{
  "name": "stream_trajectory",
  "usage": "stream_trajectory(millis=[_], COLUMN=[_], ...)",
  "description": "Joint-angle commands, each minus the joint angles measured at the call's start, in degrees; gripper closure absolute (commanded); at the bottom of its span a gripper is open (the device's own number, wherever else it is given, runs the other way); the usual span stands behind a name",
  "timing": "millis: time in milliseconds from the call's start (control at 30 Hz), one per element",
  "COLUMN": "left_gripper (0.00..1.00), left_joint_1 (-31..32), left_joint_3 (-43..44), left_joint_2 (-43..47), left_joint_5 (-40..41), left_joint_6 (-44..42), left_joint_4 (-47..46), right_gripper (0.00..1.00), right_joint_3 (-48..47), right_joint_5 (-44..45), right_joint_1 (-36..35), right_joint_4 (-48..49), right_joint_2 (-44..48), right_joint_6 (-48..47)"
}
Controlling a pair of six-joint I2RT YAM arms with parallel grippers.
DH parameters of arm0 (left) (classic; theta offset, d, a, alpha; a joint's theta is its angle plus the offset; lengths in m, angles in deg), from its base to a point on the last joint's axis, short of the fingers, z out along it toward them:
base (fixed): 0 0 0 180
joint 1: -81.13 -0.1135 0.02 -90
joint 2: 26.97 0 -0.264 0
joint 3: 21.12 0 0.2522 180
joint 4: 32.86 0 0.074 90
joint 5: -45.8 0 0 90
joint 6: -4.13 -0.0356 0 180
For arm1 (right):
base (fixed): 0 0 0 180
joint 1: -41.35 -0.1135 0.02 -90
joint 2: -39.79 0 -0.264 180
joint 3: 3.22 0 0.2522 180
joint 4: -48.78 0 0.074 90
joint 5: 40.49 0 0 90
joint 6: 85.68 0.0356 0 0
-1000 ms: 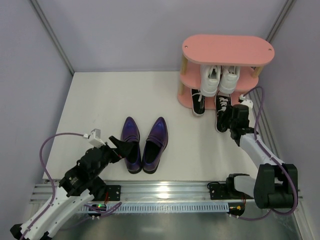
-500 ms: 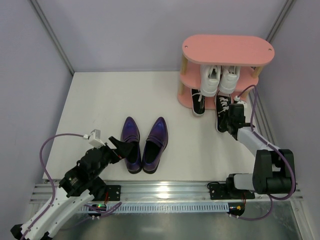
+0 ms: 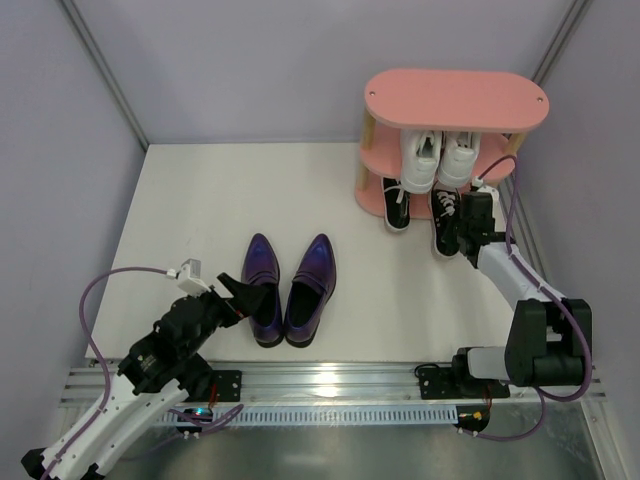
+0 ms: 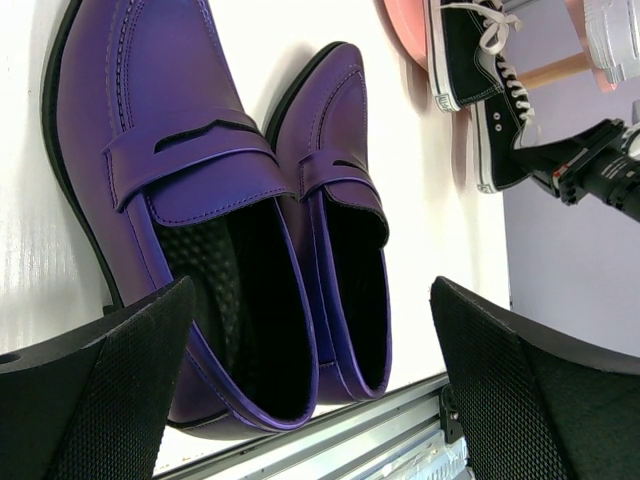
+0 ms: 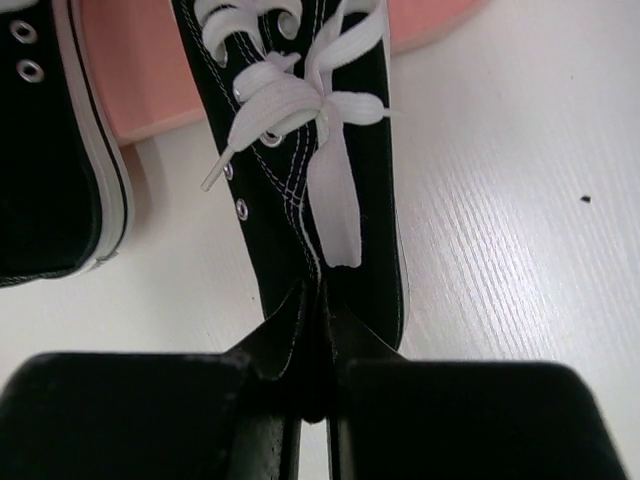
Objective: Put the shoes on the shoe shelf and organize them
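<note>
Two glossy purple loafers lie side by side on the table, toes pointing away. My left gripper stands open at their heels; in the left wrist view its jaws straddle both heel openings of the loafers. The pink shoe shelf stands at the back right, with two white sneakers on its middle board. One black sneaker rests partly on the bottom board. My right gripper is shut on the heel collar of the other black sneaker, which sits on the table with its toe at the shelf.
The shelf's top board is bare. A grey wall runs close along the right side of the shelf and my right arm. A metal rail borders the near table edge, just behind the loafers' heels. The left black sneaker sits beside the held one.
My right gripper has gone from open to shut on the black sneaker's heel collar and shifted slightly toward the shelf. The left arm and the loafers have not moved.
</note>
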Motion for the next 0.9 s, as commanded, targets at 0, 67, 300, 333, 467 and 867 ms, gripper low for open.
stream_trajectory(millis=[0,67,300,333,467,867], left_gripper=[0.01,0.01,0.02,0.01,0.02,0.02], left_joint_1=[0.1,0.2,0.2,0.2,0.1,0.2], left_joint_3=[0.3,0.3,0.6,0.6,0.9,1.4], left_joint_2=[-0.1,-0.1,0.3,0.4,1.1,-0.1], left_joint_5=[1.1,1.1,1.3,1.4,2.1,2.3], left_joint_6=[0.3,0.3,0.0,0.0,0.0,0.0], left_joint_4=[-0.5,-0.6,0.4,0.7,1.9,1.8], right_gripper=[0.96,0.96,0.96,0.96,0.96,0.96], right_joint_3=[-5.0,-5.8,-6.8,-6.7,-6.1,-4.7], right_joint_5=[1.7,1.7,1.7,1.5,1.0,3.9], right_joint_1=[0.0,0.0,0.0,0.0,0.0,0.0], right_joint_4=[6.1,8.2,14.8,15.8,18.1,26.7], right_joint_2=[0.7,-0.4,-6.0,-6.6,-8.3,-10.3], right_joint_6=[-1.1,-1.0,0.2,0.3,2.0,5.0])
